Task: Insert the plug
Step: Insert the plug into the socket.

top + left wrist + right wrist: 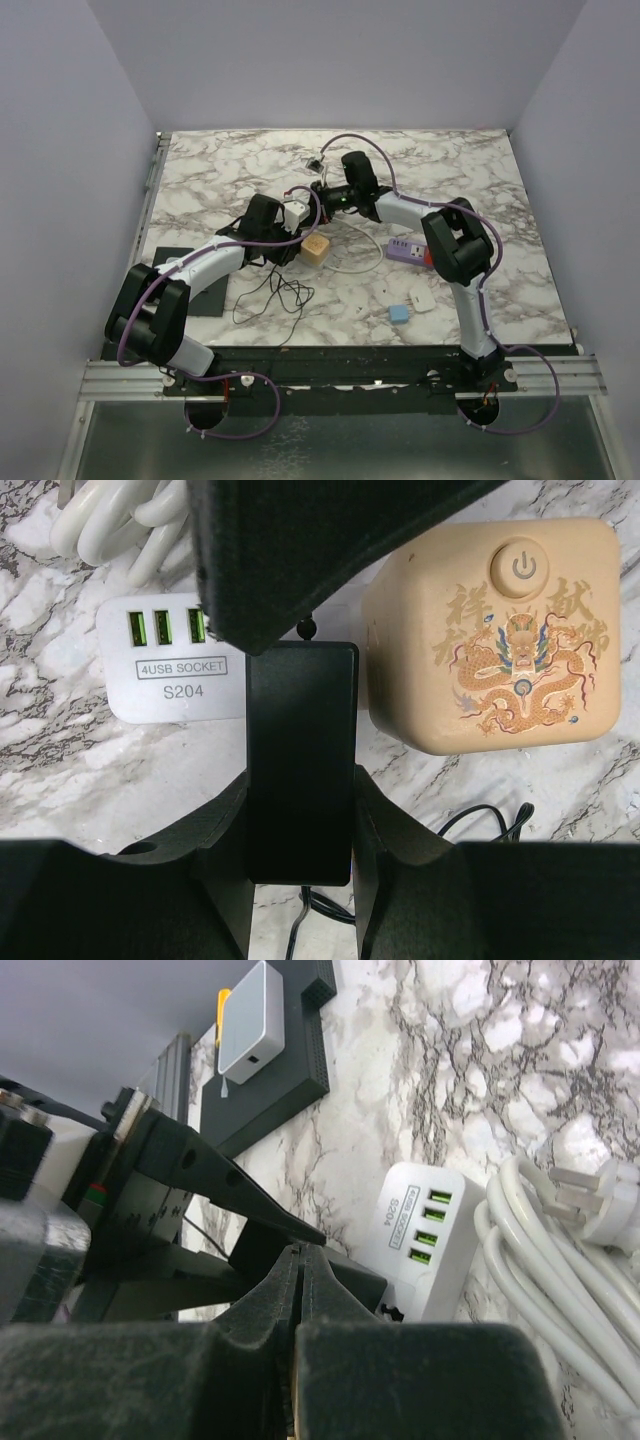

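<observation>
My left gripper [300, 795] is shut on a black rectangular plug body [300, 730], held just above the marble. Its black cord [318, 908] trails back under the jaws. The white 4-USB socket block [175, 670] lies just ahead and to the left of the plug's front end. My right gripper [302, 1252] has its jaws pressed together and hovers over the plug's front end; its dark fingers [300, 550] fill the top of the left wrist view. In the top view the left gripper [268, 225] and right gripper [325, 195] meet at the socket block [297, 212].
A beige cube with a dragon print and power button [495, 640] sits right of the plug. The coiled white cable with a pronged plug [560, 1230] lies beside the socket block. A purple power strip [405, 250], small blue [399, 313] and white [420, 298] items, and a black mat [185, 285] are nearby.
</observation>
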`<action>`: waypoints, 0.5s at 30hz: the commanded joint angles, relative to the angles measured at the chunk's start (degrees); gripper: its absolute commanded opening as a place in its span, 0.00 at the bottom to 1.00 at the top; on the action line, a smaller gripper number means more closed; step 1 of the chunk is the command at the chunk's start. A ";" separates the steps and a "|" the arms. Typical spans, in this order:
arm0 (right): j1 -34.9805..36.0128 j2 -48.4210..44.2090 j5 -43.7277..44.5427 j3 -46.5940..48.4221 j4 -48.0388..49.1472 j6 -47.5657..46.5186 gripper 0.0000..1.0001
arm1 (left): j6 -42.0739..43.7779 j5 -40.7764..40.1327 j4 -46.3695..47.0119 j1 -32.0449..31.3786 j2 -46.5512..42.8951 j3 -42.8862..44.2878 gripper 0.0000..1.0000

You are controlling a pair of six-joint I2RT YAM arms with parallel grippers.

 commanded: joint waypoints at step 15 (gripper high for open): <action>-0.30 3.70 1.06 5.86 -20.13 -15.75 0.01 | 3.92 0.04 -5.09 -1.08 2.34 -2.05 0.00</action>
